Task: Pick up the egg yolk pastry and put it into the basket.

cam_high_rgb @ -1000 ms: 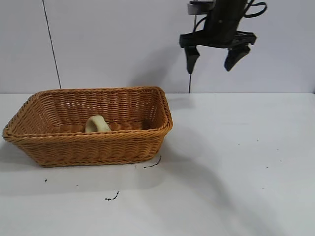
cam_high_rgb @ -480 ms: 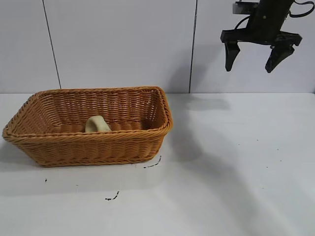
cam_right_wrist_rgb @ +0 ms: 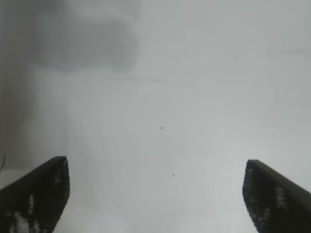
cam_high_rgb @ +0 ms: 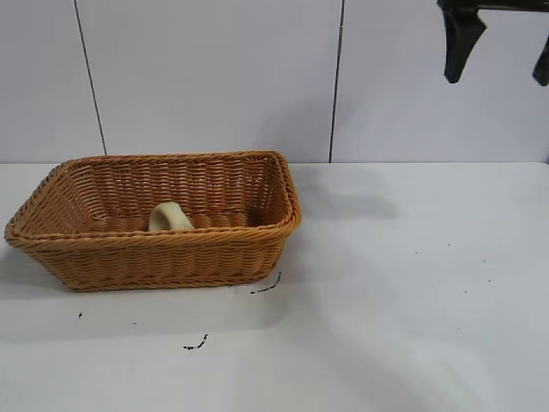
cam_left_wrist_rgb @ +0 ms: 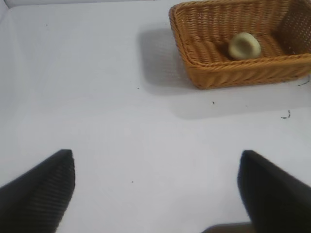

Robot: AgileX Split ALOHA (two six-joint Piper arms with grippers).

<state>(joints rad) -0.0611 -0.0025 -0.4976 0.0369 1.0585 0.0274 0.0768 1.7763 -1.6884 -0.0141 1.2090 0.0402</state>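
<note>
- The table (cam_high_rgb: 412, 283) is a white surface filling the lower half of the exterior view, with a few small dark specks and scuffs near the lower left
- The basket (cam_high_rgb: 154, 253) sits on the table in the left half of the exterior view, its braided rim slightly higher at the right end; in the left wrist view it appears in the upper right of the frame (cam_left_wrist_rgb: 233, 73), well apart from that arm's fingers
- The right gripper (cam_high_rgb: 499, 53) hangs high in the upper right corner of the exterior view, well above the table and far to the right of the basket; its two dark fingers stand wide apart with nothing between them, and in the right wrist view (cam_right_wrist_rgb: 155, 194) only bare table lies under them
- The left gripper (cam_left_wrist_rgb: 155, 187) shows only in its own wrist view, at the bottom of the frame, its fingers spread wide and empty above bare table
- The egg yolk pastry (cam_high_rgb: 170, 216) lies inside the basket on its floor, near the basket's centre in the exterior view, tilted up on edge; in the left wrist view (cam_left_wrist_rgb: 244, 45) it shows as a pale round with a dented face
</note>
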